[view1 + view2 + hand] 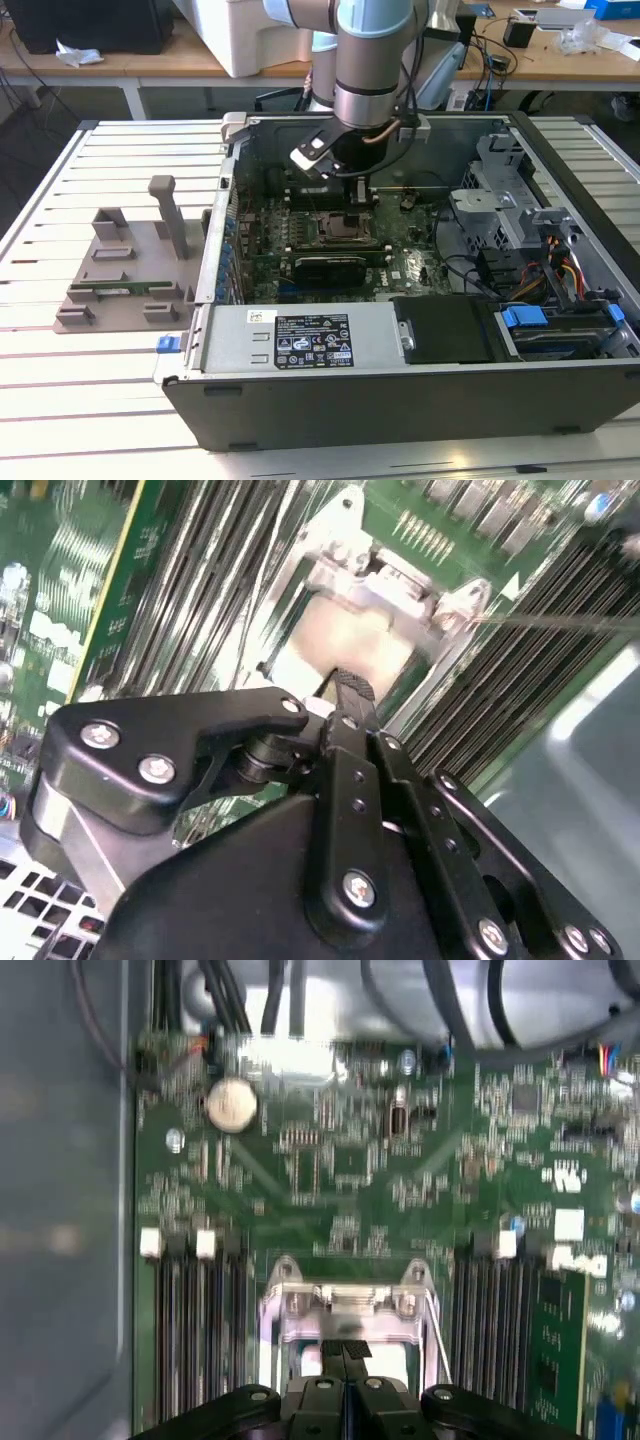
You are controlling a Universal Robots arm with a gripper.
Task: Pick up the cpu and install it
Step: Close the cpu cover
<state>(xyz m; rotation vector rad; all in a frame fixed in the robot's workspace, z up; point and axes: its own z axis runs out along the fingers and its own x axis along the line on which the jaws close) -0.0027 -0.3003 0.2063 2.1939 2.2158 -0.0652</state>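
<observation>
The pincer (pixel 350 688), tips pressed together, hangs over the cpu (pixel 345 640) in its socket (pixel 398 577); probably light, stiff, fragile, best gripped by its edges.

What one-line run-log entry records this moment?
black robot hand: shut, over metal socket frame | small flat silvery-grey square cpu: seemingly inside that frame | green motherboard: underneath

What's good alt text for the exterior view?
A robot arm reaches down into an open computer case lying on a slatted metal table, its gripper over the socket of the green motherboard. On the exterior view's left, a grey plastic tray sits beside the case.
</observation>
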